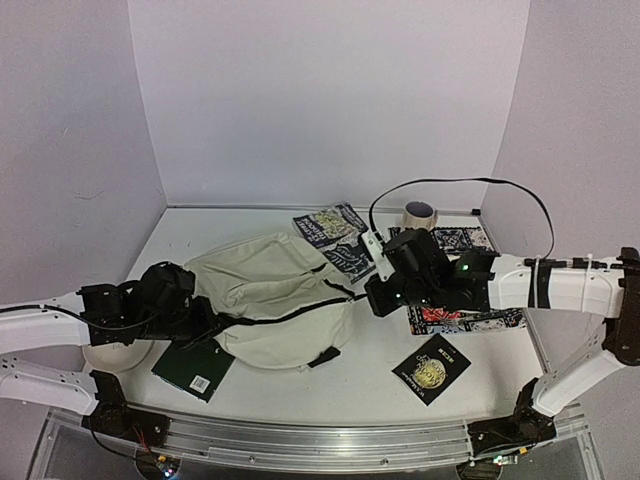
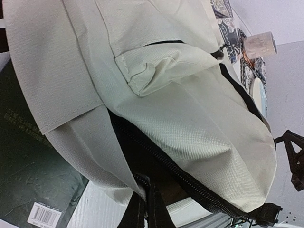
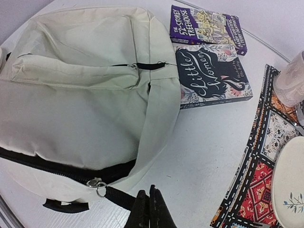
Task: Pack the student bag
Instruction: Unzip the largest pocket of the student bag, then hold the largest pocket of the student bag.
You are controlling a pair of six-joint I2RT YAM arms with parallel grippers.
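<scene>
Cream canvas bag point(image 1: 265, 290) lay flat mid-table, btwn both arms, zip point(image 1: 290, 312) along its near side. Left gripper point(image 1: 208, 324) sat at the bag's left end, jaws pressed together on the rim fabric by the zip, as far as the wrist view showed. Right gripper point(image 1: 372, 298) was at the right end, jaws squeezed tight on the black pull strap point(image 3: 118, 197) w/ its metal ring. We judged this the opening step: zip partly parted, dark gap showing, inside not visible. Green book point(image 1: 193, 370) and black book point(image 1: 432, 368) lay outside, unpacked. Next move, prob.: left anchors the rim, right drags the pull along the zip line, keeping things taut so fabric doesn't bunch.
</scene>
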